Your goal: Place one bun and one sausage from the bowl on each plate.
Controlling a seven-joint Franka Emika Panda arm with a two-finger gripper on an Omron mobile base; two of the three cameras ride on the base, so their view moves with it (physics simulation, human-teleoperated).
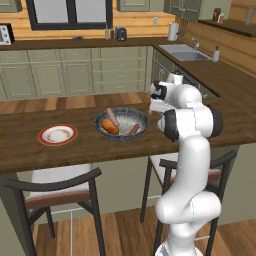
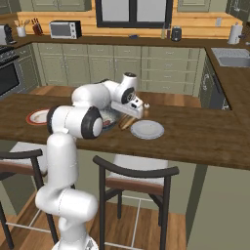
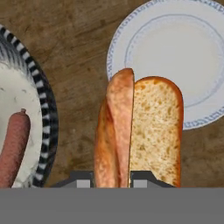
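My gripper [image 3: 112, 180] is shut on the long tan bun [image 3: 142, 131], which hangs above the wooden counter between the bowl [image 3: 46, 113] and the white plate [image 3: 175, 57]. In the right base view the gripper [image 2: 128, 117] holds that bun [image 2: 126, 123] just left of the white plate [image 2: 147, 129]. The bowl [image 1: 121, 114] holds a rounded orange-brown bun [image 1: 109, 126], a pale pink sausage [image 1: 112, 116] and a reddish-brown sausage [image 1: 134, 129], the last also visible as the sausage [image 3: 15, 146] in the hand view. The red-rimmed plate [image 1: 57, 134] lies bare to the bowl's left.
Two dark-framed stools [image 1: 55, 185] stand under the counter's near edge [image 1: 75, 162]. A sink [image 1: 187, 52] sits on the far right worktop. My own arm [image 1: 192, 125] blocks the counter to the right of the bowl in the left base view.
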